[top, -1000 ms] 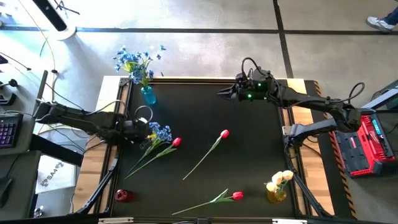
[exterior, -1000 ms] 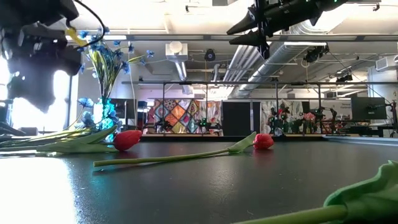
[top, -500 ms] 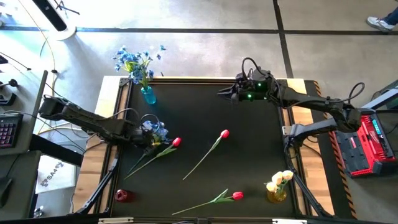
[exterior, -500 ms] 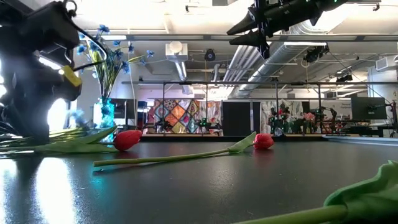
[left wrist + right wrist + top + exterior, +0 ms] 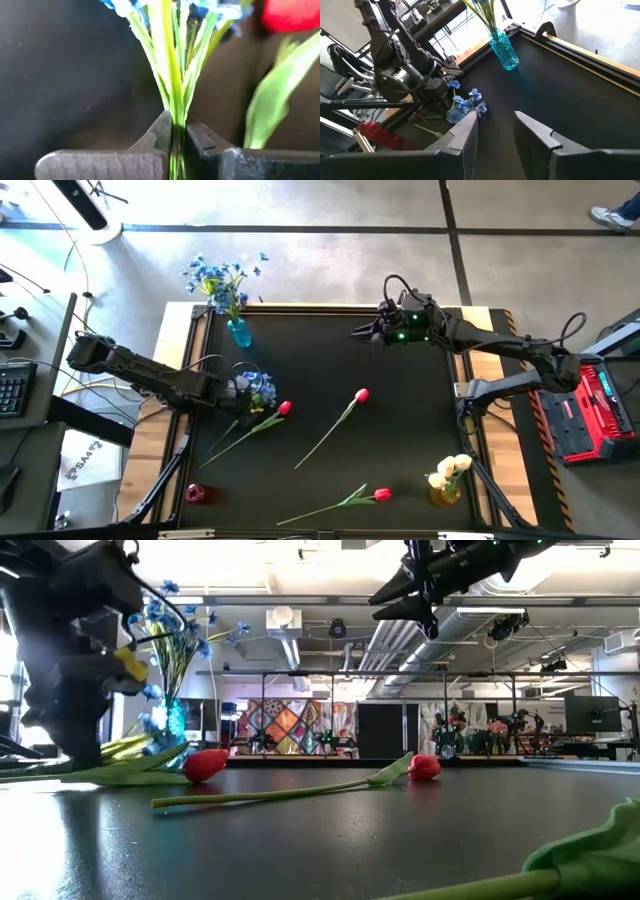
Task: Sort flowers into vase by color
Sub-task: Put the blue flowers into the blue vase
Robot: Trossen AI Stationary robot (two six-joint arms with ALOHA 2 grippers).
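Our left gripper (image 5: 178, 135) pinches the blue spray (image 5: 258, 388) by its stems. Next we carry it to the blue vase (image 5: 238, 332). Our right gripper (image 5: 495, 125) waits, spread.

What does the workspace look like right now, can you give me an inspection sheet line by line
Surface: black table top with wooden side edges.
Job's things: blue vase holding blue flowers at the far left corner; yellow vase with pale yellow tulips near right; red vase near left, nothing seen in it; blue spray held in the left gripper beside a red tulip; two more red tulips lying loose.
Clutter: nothing seen.
Grippers: left pincer shut on the blue spray's stems; right pincer open, raised over the far edge.
Cables: black cable looping on the right arm.
Surroundings: red equipment right of the table; a person's shoe on the floor.
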